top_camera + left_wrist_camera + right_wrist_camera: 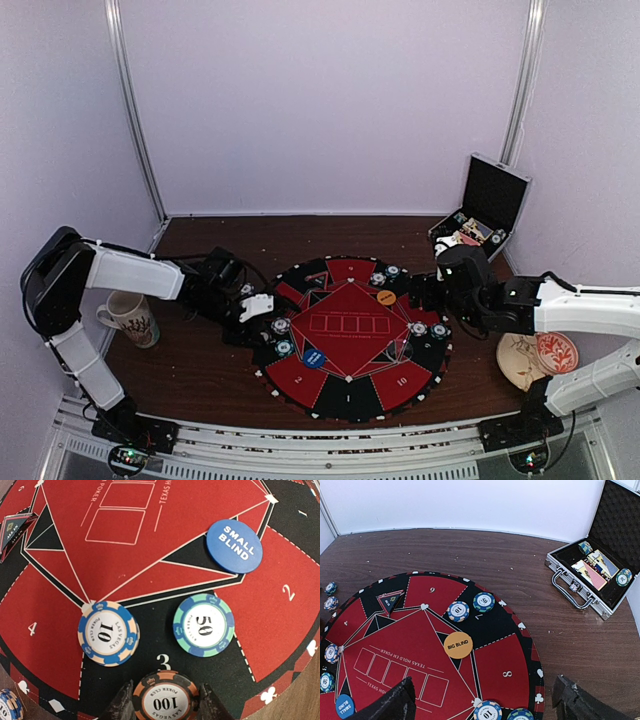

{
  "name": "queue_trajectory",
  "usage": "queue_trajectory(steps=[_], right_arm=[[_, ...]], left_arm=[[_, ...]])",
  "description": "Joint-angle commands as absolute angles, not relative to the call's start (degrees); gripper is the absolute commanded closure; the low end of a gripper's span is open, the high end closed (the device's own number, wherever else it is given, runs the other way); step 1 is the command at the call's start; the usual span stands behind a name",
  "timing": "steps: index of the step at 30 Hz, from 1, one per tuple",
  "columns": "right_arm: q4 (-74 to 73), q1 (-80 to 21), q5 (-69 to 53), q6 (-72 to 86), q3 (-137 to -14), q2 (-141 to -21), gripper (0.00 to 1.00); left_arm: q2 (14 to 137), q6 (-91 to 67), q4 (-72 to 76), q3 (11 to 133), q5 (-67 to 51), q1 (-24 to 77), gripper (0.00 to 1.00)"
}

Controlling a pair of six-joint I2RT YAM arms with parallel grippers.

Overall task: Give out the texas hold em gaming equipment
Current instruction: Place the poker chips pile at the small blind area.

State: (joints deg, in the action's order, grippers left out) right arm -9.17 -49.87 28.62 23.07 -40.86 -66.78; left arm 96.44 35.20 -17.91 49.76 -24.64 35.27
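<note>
A round red-and-black poker mat (345, 345) lies mid-table. My left gripper (262, 332) is low over the mat's seat 3 edge, shut on a black-and-orange 100 chip (166, 700) with a finger on each side. Just beyond it lie a blue 10 chip (107, 633), a teal 50 chip (203, 624) and the blue SMALL BLIND disc (234, 545). My right gripper (482, 707) hangs open above seat 8 with nothing between its fingers. The orange BIG BLIND disc (458, 645) and two chips (458, 611) (484, 601) lie at seat 7.
An open silver-edged black case (565, 582) at the back right holds cards (592, 570) and chips. A patterned mug (130, 318) stands at the left, and a patterned plate (540, 357) at the right. Loose chips (330, 595) lie off the mat's left side.
</note>
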Motion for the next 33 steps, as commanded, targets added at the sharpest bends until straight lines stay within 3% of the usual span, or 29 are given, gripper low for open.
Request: queue_trajectory(steps=[1, 5, 8, 14, 16, 18, 26, 33], right_arm=[[-8.57, -50.10, 30.23, 22.73, -40.41, -67.10, 0.04], [-8.61, -50.10, 30.23, 22.67, -40.49, -67.23, 0.04], [-8.70, -50.15, 30.24, 22.68, -40.43, -67.16, 0.04], [-8.78, -50.18, 30.23, 22.70, -40.37, -66.91, 0.04], [-8.78, -50.12, 30.24, 22.68, -40.34, -66.67, 0.04], [-8.79, -50.16, 30.24, 22.68, -40.27, -66.60, 0.04], [-8.84, -50.11, 30.17, 22.68, -40.28, -66.45, 0.04], [-8.80, -50.11, 30.06, 22.59, -40.27, -66.61, 0.04]], left_arm=[[97.65, 34.63, -16.06, 50.58, -24.95, 35.71, 0.93], [98.54, 34.49, -16.04, 50.78, -24.49, 35.97, 0.90], [98.49, 34.38, -15.91, 50.73, -24.16, 36.02, 0.81], [96.35, 34.23, -15.69, 49.77, -22.77, 35.95, 0.41], [94.90, 34.28, -15.39, 49.06, -22.23, 35.99, 0.21], [92.92, 34.28, -15.42, 48.50, -21.91, 35.96, 0.11], [86.19, 32.72, -16.97, 48.30, -22.91, 32.28, 0.03], [84.32, 29.38, -16.75, 50.12, -23.79, 23.98, 0.02]])
